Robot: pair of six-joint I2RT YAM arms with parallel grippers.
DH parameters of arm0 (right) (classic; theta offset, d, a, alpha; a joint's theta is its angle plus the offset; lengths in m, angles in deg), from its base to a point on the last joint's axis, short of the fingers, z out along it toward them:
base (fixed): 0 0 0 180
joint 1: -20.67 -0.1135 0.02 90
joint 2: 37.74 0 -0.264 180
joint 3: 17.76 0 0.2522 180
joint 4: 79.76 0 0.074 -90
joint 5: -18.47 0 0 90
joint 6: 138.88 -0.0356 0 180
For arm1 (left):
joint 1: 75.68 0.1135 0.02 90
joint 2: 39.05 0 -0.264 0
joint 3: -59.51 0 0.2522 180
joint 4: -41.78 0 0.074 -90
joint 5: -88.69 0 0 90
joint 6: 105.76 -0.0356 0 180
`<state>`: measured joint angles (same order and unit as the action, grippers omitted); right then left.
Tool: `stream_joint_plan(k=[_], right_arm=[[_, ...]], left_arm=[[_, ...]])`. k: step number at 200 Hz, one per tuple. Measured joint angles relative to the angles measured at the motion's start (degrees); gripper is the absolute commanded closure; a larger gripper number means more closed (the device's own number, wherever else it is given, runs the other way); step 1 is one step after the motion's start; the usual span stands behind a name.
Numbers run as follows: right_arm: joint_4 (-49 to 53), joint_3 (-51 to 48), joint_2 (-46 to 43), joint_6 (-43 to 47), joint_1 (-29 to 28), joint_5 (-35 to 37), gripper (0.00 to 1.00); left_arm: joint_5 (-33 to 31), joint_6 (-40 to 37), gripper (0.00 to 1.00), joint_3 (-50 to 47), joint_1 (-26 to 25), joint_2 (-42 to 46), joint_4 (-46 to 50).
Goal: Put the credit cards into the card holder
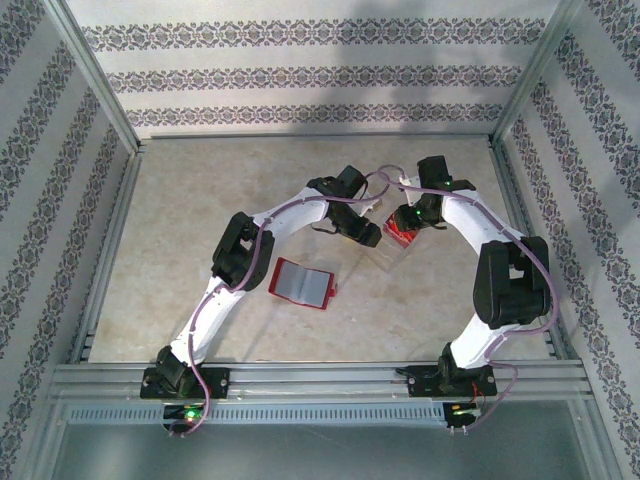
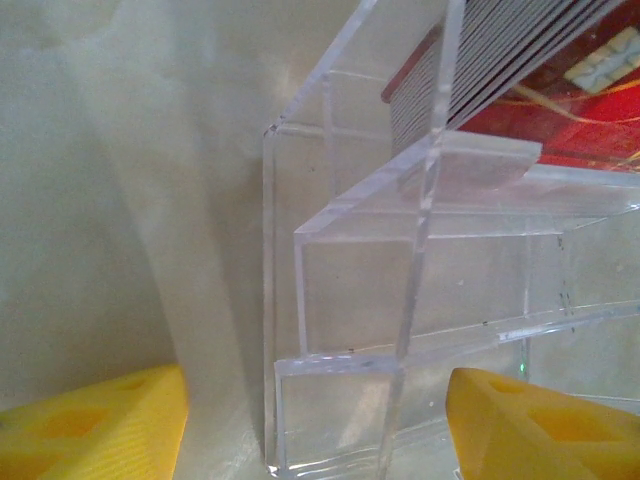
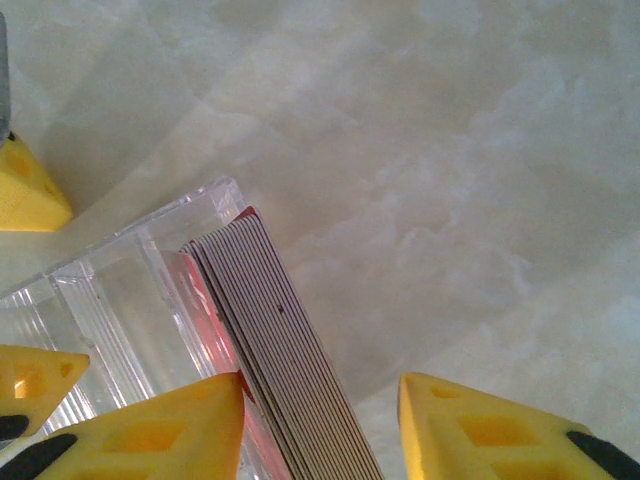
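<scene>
**Right gripper (image 3: 320, 405) astride the credit cards (image 3: 285, 335); left gripper (image 2: 318, 430) astride the clear plastic tray (image 2: 300, 290)**

Top external. Both arms were bent inward over the table (image 1: 180, 200), wrists close together right of centre. The two grippers faced each other over the tray. A patch of red from the cards showed in the tray under the right one. The card holder (image 1: 302, 283) lay open and flat, grey sleeves up inside a red border. It was near the left arm's forearm and clear of the tray. Jaw spacing was not readable from this height.

Left wrist. The yellow fingers (image 2: 100, 430) stood wide apart with the tray's near corner between them. Bare table showed between the left-hand finger and the tray wall. Nothing was gripped. The tray was stepped, with clear dividers. The card stack leaned in the far slot, striped edges toward the lens, with a glossy red face behind.

Right wrist. This gripper's fingers (image 3: 150, 435) were partly open, one on each side of the stack, which was seen edge-on. The left-hand finger sat just beside the stack; contact could not be judged. A strip of table separated the stack from the other finger, so no grip was made. The stack stood in the tray's end slot, against the end wall. Two more yellow fingertips showed at the left edge, one on either side of the tray.
</scene>
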<state>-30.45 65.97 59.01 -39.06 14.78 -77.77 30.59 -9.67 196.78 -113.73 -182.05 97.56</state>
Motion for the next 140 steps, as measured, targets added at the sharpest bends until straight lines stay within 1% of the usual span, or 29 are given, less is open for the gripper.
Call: stream_joint_plan(k=[13, 49, 67, 89, 125, 140], right_arm=[[0.02, 0.00, -0.02, 0.11, 0.00, -0.17, 0.61], [0.48, 0.00, -0.39, 0.76, -0.26, -0.87, 0.76], [0.68, 0.00, -0.61, 0.87, -0.35, -1.11, 0.79], [0.83, 0.00, -0.74, 0.90, -0.37, -1.36, 0.81], [1.14, 0.00, -1.09, 1.16, -0.35, -2.12, 0.94], [1.46, 0.00, -1.53, 1.09, -0.35, -2.25, 0.96]], left_arm=[[-0.02, 0.02, 0.31, 0.00, 0.00, 0.00, 0.00], [-0.02, 0.00, 0.32, 0.00, -0.11, 0.00, -0.04], [-0.04, 0.00, 0.32, 0.00, -0.13, 0.00, -0.07], [-0.04, 0.00, 0.32, 0.00, -0.13, 0.00, -0.07], [-0.04, 0.00, 0.33, 0.00, -0.15, 0.00, -0.11], [-0.04, 0.00, 0.33, 0.00, -0.15, 0.00, -0.17]])
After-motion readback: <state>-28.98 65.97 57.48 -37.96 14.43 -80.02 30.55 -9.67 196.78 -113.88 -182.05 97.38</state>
